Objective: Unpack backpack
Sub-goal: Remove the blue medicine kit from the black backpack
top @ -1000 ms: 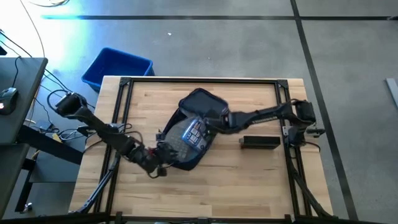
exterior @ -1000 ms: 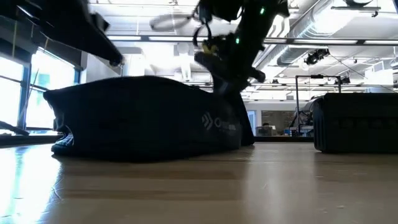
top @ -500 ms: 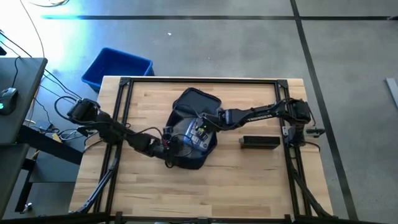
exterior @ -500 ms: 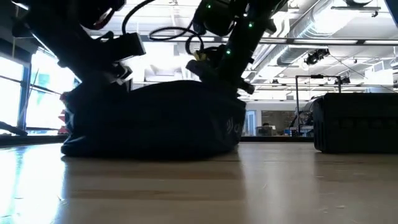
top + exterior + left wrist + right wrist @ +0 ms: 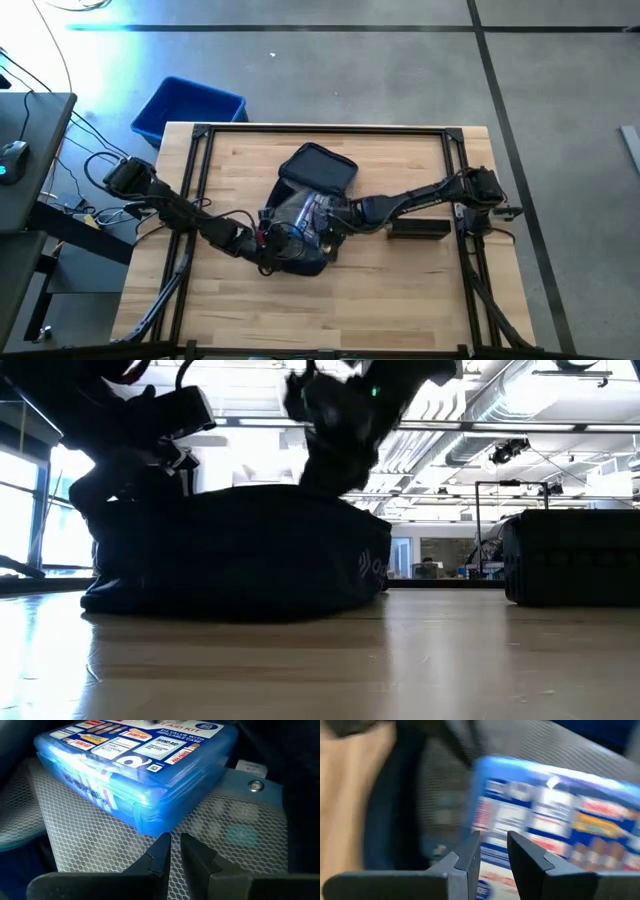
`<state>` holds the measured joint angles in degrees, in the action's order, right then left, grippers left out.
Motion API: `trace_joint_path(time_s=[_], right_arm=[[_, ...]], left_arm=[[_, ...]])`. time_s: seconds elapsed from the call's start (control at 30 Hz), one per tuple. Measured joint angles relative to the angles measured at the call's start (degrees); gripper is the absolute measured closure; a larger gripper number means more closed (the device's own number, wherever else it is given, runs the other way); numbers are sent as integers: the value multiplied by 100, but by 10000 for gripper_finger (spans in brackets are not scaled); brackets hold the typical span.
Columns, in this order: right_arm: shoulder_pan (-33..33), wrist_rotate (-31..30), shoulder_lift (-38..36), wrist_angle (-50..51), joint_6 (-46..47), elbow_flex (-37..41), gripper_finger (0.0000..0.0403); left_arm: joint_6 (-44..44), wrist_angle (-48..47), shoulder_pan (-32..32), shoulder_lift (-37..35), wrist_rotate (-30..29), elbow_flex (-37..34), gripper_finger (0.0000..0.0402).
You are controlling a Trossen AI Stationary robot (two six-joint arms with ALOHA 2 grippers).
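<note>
The dark navy backpack (image 5: 318,168) lies open in the middle of the table, a low dark mound in the low view (image 5: 240,555). Inside it a translucent blue first-aid box (image 5: 305,212) rests on a grey mesh pocket (image 5: 240,845). My left gripper (image 5: 268,240) reaches into the opening from the table's left. Its fingers (image 5: 175,845) are shut, at the box's near corner (image 5: 150,827). My right gripper (image 5: 332,215) comes in from the right, slanting down. Its fingers (image 5: 494,842) stand a little apart over the box's printed lid (image 5: 560,815), with nothing between them. My left gripper's shut fingertips (image 5: 162,845) stand just above the mesh, right at the box's near corner; I cannot tell whether they touch either. My right gripper's fingertips (image 5: 472,845) hover in front of the box's lid; the picture is blurred and I cannot tell whether they touch it.
A flat black case (image 5: 418,228) lies on the table right of the backpack, under my right arm, and shows at the right in the low view (image 5: 575,555). A bright blue bin (image 5: 188,108) stands on the floor beyond the far left corner. Bare wood runs along the near edge.
My left gripper has moved from the backpack's near left edge toward the right and down into its opening. My right gripper has swung from the far flap toward the near edge over the box, rolling as it went. The backpack has bunched up shorter, its far flap raised.
</note>
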<state>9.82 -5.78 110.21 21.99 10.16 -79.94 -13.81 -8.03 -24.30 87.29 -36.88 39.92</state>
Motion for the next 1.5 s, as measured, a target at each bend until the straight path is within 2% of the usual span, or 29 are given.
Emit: trace_joint_path(time_s=[0.1,0.2,0.4,0.47,0.53,0.7,0.77,0.83,0.9,0.97,1.1,1.27,1.5], right_arm=[[344,-124,23,-146,-349,0,303],[676,-594,57,-152,-537,0,275],[1079,-2673,63,-177,-35,0,199],[1126,-3072,63,-208,108,0,176],[1120,-3202,61,-235,275,0,156],[923,-3116,233,-531,472,9,122],[880,-3026,437,-718,284,11,117],[853,-2989,631,-839,133,9,115],[852,-3114,785,-854,151,-36,115],[852,-3287,906,-857,271,-61,115],[853,-3454,1072,-932,372,-72,115],[919,-3572,1187,-864,341,-74,114],[1074,-3723,1214,-718,-203,-82,114]], left_arm=[[114,136,36,0,37,-2,378],[368,505,28,14,371,0,378],[1159,1747,-157,240,1379,-2,378],[1277,1896,-275,254,1344,8,378],[1299,1712,-452,189,915,102,381],[1131,436,-695,-165,-1035,428,398],[1061,-25,-513,-318,-1344,457,400],[1040,-273,-149,-432,-1326,433,401],[934,-552,375,-451,-864,398,401],[828,-660,936,-311,-76,394,401],[950,-255,1585,177,1066,390,401],[1003,343,1556,584,1927,387,401],[740,537,1009,407,2336,364,401]])
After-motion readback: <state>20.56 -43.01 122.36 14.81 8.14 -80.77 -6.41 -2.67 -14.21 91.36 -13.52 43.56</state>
